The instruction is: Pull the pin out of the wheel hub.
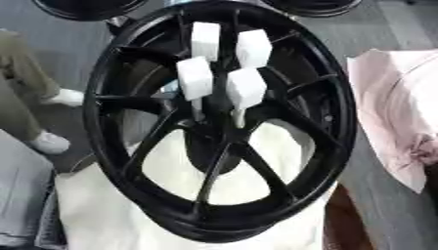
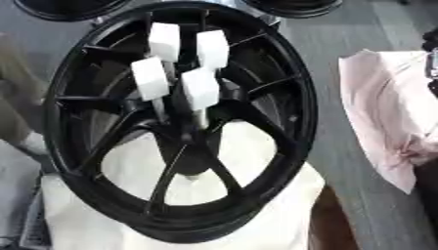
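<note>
A large black spoked wheel hub (image 1: 96,105) stands tilted in the middle of both views, resting on a white cloth (image 1: 98,210). Several pins with white block heads (image 1: 195,77) stick out of its centre toward me on thin pale stems (image 1: 239,117). At the right edge of the right eye view, beside the wheel and well apart from the pins, only a black and silver sliver of my right hand (image 2: 432,53) shows. My left hand appears in neither view.
A pink cloth (image 1: 393,107) lies to the right of the wheel. More black wheels (image 1: 85,7) sit at the top edge. A person's trouser leg and pale shoes (image 1: 53,142) stand on the grey floor at left.
</note>
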{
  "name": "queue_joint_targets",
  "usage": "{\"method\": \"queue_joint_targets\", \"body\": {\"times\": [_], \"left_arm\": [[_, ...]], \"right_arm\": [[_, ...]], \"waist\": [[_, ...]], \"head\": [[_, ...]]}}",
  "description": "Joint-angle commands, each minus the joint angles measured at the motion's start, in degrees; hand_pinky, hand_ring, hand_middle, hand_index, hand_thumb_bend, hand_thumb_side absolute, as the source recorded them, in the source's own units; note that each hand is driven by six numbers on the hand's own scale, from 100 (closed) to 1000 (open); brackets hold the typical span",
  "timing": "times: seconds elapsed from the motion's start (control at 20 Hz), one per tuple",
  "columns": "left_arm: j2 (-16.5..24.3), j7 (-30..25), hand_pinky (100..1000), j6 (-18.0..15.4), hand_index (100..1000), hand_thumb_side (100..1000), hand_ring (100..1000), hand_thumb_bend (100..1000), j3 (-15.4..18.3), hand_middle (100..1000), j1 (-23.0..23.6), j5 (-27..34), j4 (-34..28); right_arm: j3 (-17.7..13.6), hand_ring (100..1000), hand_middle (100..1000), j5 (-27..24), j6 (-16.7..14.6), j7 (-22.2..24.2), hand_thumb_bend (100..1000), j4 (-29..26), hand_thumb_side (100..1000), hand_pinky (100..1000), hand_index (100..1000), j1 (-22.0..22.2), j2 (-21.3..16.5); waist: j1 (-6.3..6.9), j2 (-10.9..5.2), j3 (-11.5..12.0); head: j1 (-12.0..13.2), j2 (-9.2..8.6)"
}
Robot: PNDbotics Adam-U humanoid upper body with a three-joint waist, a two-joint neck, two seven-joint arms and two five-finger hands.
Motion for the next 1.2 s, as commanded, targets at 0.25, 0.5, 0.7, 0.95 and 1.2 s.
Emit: {"method": "queue_joint_targets", "body": {"times": [0.25, 0.5, 0.7, 0.95, 1.2], "left_arm": [[-0.04, -6.75, 682, -0.89, 796, 579, 728, 100, -6.01, 731, -10.10, -6.79, 6.78], [-5.36, -11.48, 704, 0.08, 799, 620, 739, 100, -11.61, 745, -17.79, -11.52, 14.30], [-10.95, -15.14, 735, 1.94, 803, 657, 749, 100, -16.87, 754, -23.74, -15.18, 20.24], [-17.51, -19.74, 744, 4.23, 809, 681, 754, 100, -21.86, 713, -31.21, -19.78, 27.72], [-22.91, -24.45, 759, 3.29, 825, 716, 752, 100, -22.72, 719, -37.21, -24.49, 35.38]], "right_arm": [[0.41, 668, 564, 0.20, -0.63, 0.73, 100, -0.03, 216, 679, 663, 0.37, -2.39], [0.45, 669, 564, 0.07, -1.11, 0.83, 100, 0.28, 214, 680, 664, 0.82, -2.67], [0.82, 669, 565, 0.05, -1.29, 1.18, 100, 0.57, 214, 680, 664, 0.85, -2.81], [0.88, 667, 565, -0.14, -1.73, 1.27, 100, 0.74, 209, 680, 664, 1.02, -2.95], [0.91, 668, 565, -0.16, -1.88, 1.32, 100, 0.87, 212, 681, 665, 0.84, -2.98]], "waist": [[0.19, -1.88, -1.28], [0.00, -2.21, -1.39], [-0.15, -2.43, -1.18], [-0.67, -2.49, -1.00], [-0.83, -2.33, -0.62]], "head": [[-2.67, 0.31], [-3.12, 0.31], [-2.73, 0.31], [-2.48, 0.31], [-2.56, 0.31]]}}
